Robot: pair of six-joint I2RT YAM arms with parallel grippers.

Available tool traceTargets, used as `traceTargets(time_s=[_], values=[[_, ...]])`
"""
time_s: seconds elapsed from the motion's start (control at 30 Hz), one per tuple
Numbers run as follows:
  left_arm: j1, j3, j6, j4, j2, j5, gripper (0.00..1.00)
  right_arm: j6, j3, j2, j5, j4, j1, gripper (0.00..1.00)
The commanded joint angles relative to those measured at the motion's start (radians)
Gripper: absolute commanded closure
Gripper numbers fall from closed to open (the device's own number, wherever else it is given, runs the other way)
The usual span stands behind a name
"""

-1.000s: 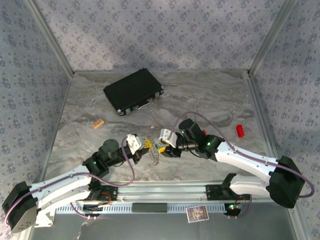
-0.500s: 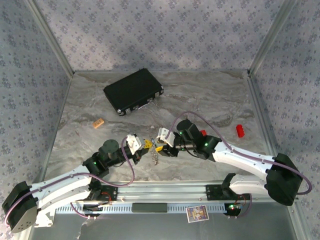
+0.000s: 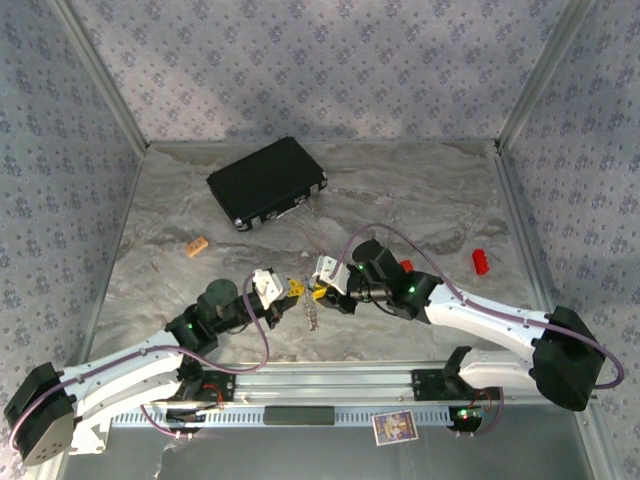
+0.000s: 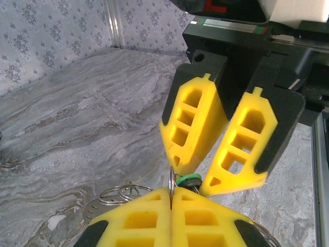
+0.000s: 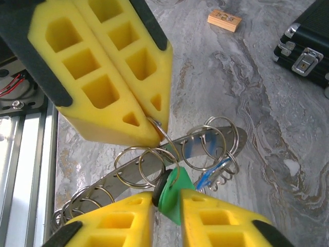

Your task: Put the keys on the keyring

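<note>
Near the front middle of the desk (image 3: 420,200), the two claws meet tip to tip. The left claw (image 5: 151,126) is pressed together on one wire loop of the keyring (image 5: 191,143), a flat grey metal band strung with several such loops that hangs between the arms. The right claw (image 5: 167,196) is closing on the green key (image 5: 174,189), whose tag sits against that same loop. The blue key (image 5: 209,176) dangles beside the band, seemingly already on a loop.
</note>
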Motion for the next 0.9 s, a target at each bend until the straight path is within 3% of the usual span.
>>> traceTargets(time_s=[0.0, 0.27, 0.87], values=[[-0.008, 0.003, -0.013, 0.069, -0.009, -0.003, 1.00, -0.010, 0.008, 0.005, 0.018, -0.020, 0.001, 0.84], [-0.008, 0.000, -0.005, 0.079, -0.015, 0.017, 1.00, -0.036, 0.020, 0.016, 0.015, -0.053, -0.005, 0.95], [-0.009, 0.023, 0.067, 0.051, 0.009, 0.031, 1.00, -0.076, 0.091, 0.094, -0.203, -0.140, -0.023, 0.96]])
